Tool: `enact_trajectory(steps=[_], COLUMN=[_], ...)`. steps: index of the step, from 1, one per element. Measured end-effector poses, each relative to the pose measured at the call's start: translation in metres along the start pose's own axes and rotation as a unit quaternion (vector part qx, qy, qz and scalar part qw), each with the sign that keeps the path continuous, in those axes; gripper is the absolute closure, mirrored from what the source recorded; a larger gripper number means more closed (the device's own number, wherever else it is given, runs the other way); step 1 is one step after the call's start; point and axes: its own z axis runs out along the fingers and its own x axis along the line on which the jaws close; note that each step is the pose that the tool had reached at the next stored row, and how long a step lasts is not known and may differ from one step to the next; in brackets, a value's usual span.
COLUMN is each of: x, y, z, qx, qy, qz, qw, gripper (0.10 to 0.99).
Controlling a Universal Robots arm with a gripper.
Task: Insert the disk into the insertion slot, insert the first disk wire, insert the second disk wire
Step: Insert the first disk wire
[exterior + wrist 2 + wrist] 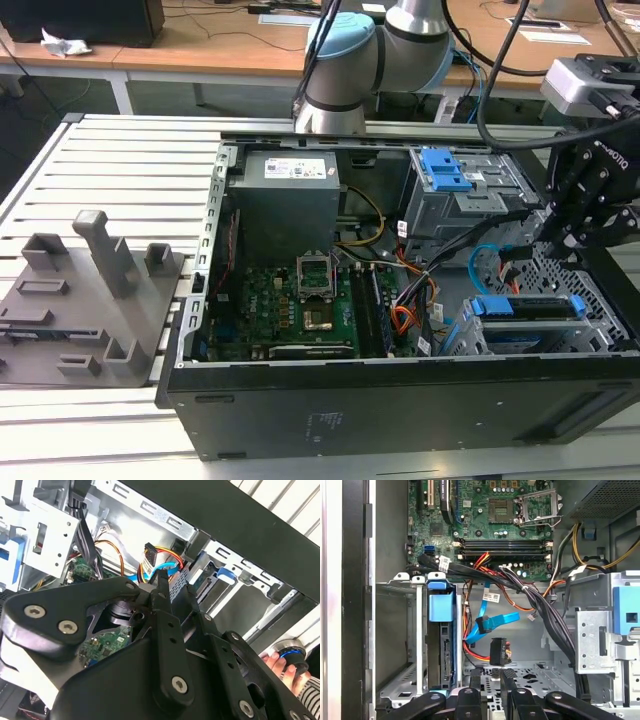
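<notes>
Over the black computer case (400, 400), the black two-fingered tool (493, 682) is hanging with its jaws standing slightly apart, gripping nothing. Just ahead of it, in both wrist views, a black power plug on red, orange and yellow leads (499, 652) and a flat blue data wire with a black plug (490, 624) are lying loose. At the tool's seven o'clock in the exterior view, the silver disk in its bright blue plastic carrier (525, 308) is sitting inside the grey perforated sheet-metal insertion slot (455, 335). So the first step is looking done, and the first wire is the step in hand. Taking a plug is calling for jaws squared across its body, clear of neighbouring leads. The first wrist view is showing the disk's dark edge facing those plugs. The second wrist view is adding a person's hand (282, 664) outside the case, and the exterior view is placing everything on the slatted metal counter (120, 160).
</notes>
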Motion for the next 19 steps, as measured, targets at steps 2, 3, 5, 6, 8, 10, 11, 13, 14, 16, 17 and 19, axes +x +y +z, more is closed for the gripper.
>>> enact_trajectory(steps=[2,3,5,6,8,10,11,13,14,16,17,19], x=[-0.0008,-0.0009,-0.0010,-0.0010,-0.0010,-0.0010,-0.0010,-0.0010,-0.0010,-0.0010,-0.0010,-0.0010], y=[0.0000,0.0000,-0.0001,-0.0001,-0.0002,-0.0002,-0.0002,-0.0003,-0.0003,-0.0004,-0.0004,-0.0005], z=[0.0002,0.0007,0.0027,0.0032,0.0047,0.0060,0.0063,0.0076,0.0084,0.0096,0.0104,0.0116], qx=[0.0000,0.0000,0.0000,0.0000,0.0000,0.0000,0.0000,0.0000,0.0000,0.0000,0.0000,0.0000], qy=[0.0000,-0.0001,-0.0001,0.0000,-0.0001,0.0000,0.0000,-0.0001,-0.0001,-0.0001,-0.0001,-0.0001], qz=[0.000,0.000,0.000,0.000,0.000,0.000,0.000,0.000,0.000,0.000,0.000,0.000], qw=[1.0000,1.0000,1.0000,1.0000,1.0000,1.0000,1.0000,1.0000,1.0000,1.0000,1.0000,1.0000], gripper=[0.784,0.784,0.784,0.784,0.784,0.784,0.784,0.784,0.784,0.784,0.784,0.784])
